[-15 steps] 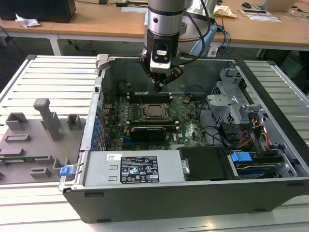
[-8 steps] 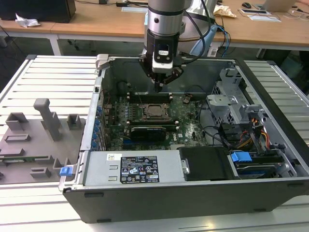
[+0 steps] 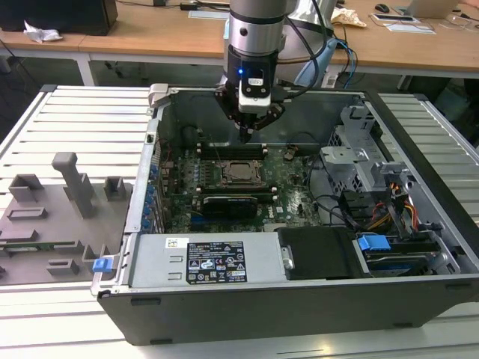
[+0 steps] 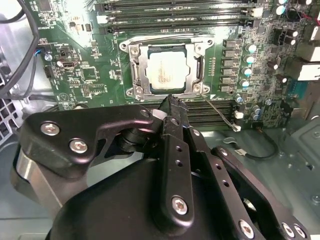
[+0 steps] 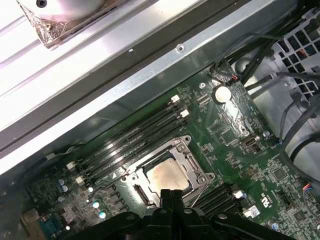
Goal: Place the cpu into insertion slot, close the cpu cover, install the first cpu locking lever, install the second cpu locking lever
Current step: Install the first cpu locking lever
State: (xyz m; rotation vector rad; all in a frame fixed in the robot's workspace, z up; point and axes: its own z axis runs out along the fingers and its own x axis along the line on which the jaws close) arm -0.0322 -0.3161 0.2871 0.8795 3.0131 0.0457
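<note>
Starting at the exterior view's left: logging a grey fixture tray [image 3: 45, 224] lying on the slatted table [image 3: 90, 112], blue clip [image 3: 102, 263] sitting just beside the open computer case [image 3: 299, 307]. Noting a wooden desk [image 3: 150, 34] running behind it all.

Moving right into the case: seeing the power supply [image 3: 209, 262] lying against the near wall and the green motherboard [image 3: 292, 198] lying flat on the case floor. Finding the cpu [image 3: 241, 172] seated mid-board between the rows of memory slots [image 4: 175, 15], pale metal top facing up. Seeing the cpu cover [image 4: 139, 65] lying flat around it, framing the chip through its square opening. Catching a thin wire-like rod [image 4: 220, 112] angling away from one corner of the cover, possibly a locking lever, hard telling from this angle.

Marking the gripper [image 3: 247, 136] hanging over the motherboard just beside the cpu, fingers [image 5: 165, 197] pressed together, gripping nothing. In the second wrist view, seeing its tip overlapping the cover's nearer edge.

Continuing to the exterior view's right: noting the metal drive cage [image 3: 352, 161], a cable bundle [image 3: 404, 209] and a blue tab [image 3: 374, 243] sitting near the case's front corner.
</note>
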